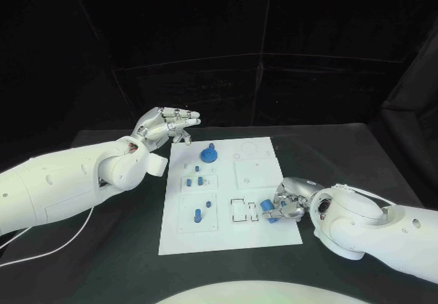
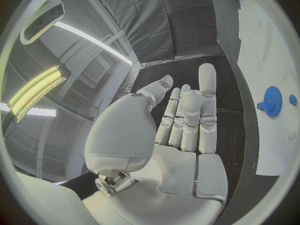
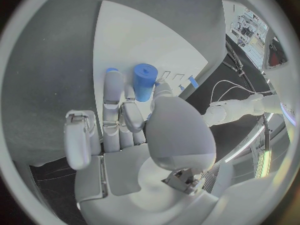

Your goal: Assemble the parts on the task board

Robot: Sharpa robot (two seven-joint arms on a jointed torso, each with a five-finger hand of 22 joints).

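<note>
Task board (image 1: 228, 237) near edge, 6 o'clock strip: bare, open approach. Right hand (image 1: 285, 208) with blue cylinder (image 1: 268, 207) blocks board's 4 o'clock edge by the rectangular slots (image 1: 239, 211). Left hand (image 1: 167, 126) hovers off the 11 o'clock corner, beside the blue gear (image 1: 209, 154). Small blue parts (image 1: 197, 182) crowd the 9 o'clock column. Counter (image 1: 338, 152) at 2 o'clock open.

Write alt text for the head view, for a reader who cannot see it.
The right hand holds a blue cylinder over the near right part of the white task board on a black table. The left hand is raised, holding nothing, beyond the board's far left corner, near a blue gear.
</note>
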